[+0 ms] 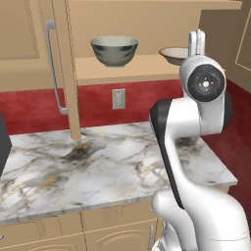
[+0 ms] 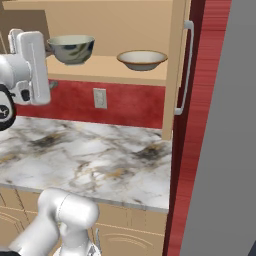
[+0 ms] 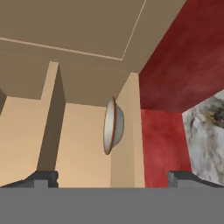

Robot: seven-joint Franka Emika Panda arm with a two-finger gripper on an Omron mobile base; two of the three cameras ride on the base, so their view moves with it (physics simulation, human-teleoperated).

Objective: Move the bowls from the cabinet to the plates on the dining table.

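Red wall [image 1: 98,105] with pale outlet [image 1: 118,98]

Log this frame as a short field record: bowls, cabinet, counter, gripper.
grey-green bowl: upright on the cabinet shelf, untouched
tan bowl: upright on the same shelf, apart from the grey-green one
cabinet doors: open
marble counter: below the shelf
gripper: open, holding nothing, raised to shelf level, tan bowl ahead of it
progress: no bowl moved yet

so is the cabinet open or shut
Open: the cabinet doors stand swung out, and both bowls show on its shelf.
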